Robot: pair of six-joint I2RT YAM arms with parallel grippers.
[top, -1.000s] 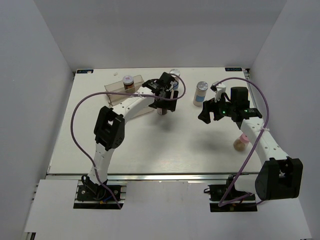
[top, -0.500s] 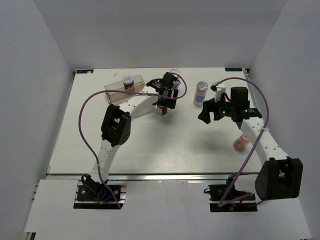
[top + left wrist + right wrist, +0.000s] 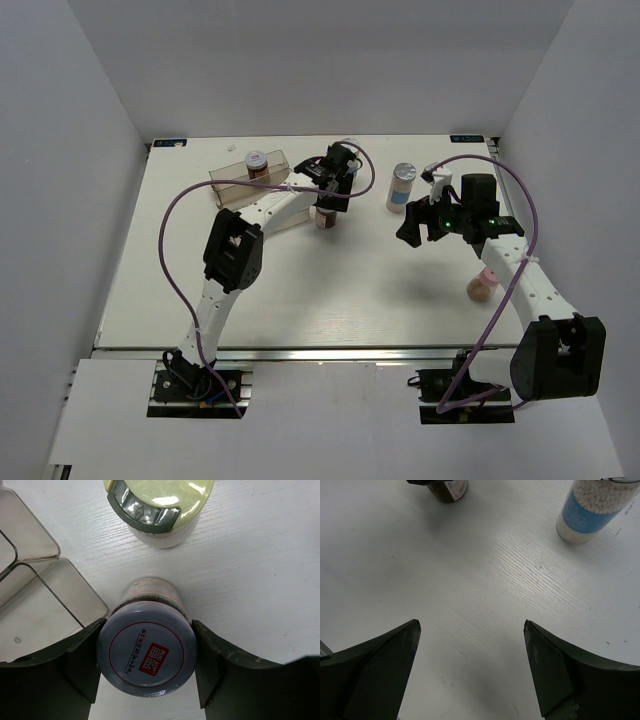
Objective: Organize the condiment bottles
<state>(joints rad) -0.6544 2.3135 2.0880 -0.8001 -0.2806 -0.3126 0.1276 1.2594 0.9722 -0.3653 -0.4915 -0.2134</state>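
White left arm stretches forward, its claw gripping the dark jar.

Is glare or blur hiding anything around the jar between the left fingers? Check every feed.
Left wrist: the printed lid of the dark jar is sharp; glare patches only on the yellow-lidded jar. Right wrist: grain of the table crisp, soft shadow by the dark jar, blue-banded jar cropped. Top external: even light, faint arm shadows, left gripper overlapping the dark jar.
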